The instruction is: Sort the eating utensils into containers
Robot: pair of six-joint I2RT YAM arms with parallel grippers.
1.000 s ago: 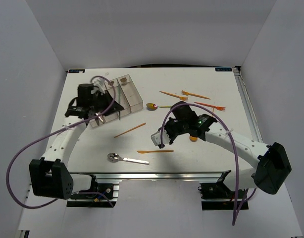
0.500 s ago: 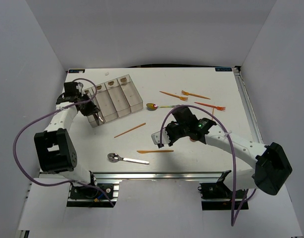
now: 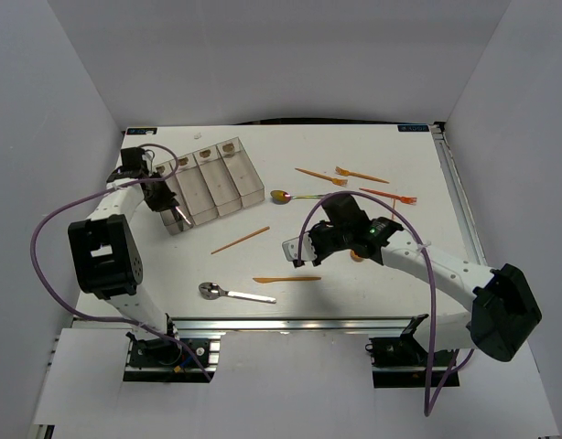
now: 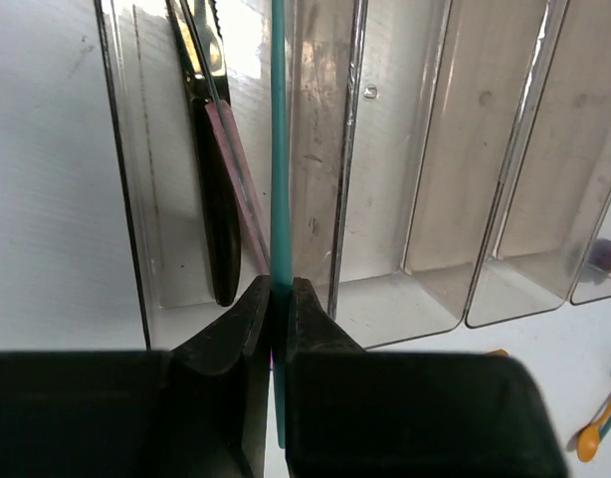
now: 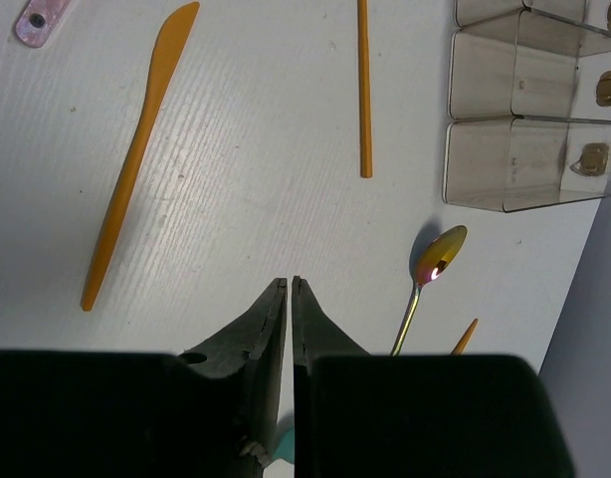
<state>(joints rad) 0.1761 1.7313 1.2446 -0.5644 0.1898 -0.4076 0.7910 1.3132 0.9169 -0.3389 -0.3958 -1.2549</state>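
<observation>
The containers [image 3: 212,183] are four clear bins joined in a row at the back left of the table. My left gripper [image 3: 171,208] is at their near left end. In the left wrist view it [image 4: 276,289] is shut on a thin teal utensil [image 4: 279,149] that runs over the wall of the leftmost bin [image 4: 166,249]. A dark-handled knife [image 4: 214,199] lies in that bin. My right gripper [image 3: 301,260] is shut and empty above the bare table, between an orange knife [image 5: 136,149] and an iridescent spoon [image 5: 437,255].
An orange chopstick [image 3: 240,240], the orange knife [image 3: 286,279] and a silver spoon [image 3: 231,293] lie at the front middle. Three orange forks [image 3: 362,174] lie at the back right. A small orange spoon [image 3: 357,256] sits under my right arm. Walls enclose the table.
My left arm has swung from over the bins to their left end, still holding the utensil. My right gripper has stayed in about the same place.
</observation>
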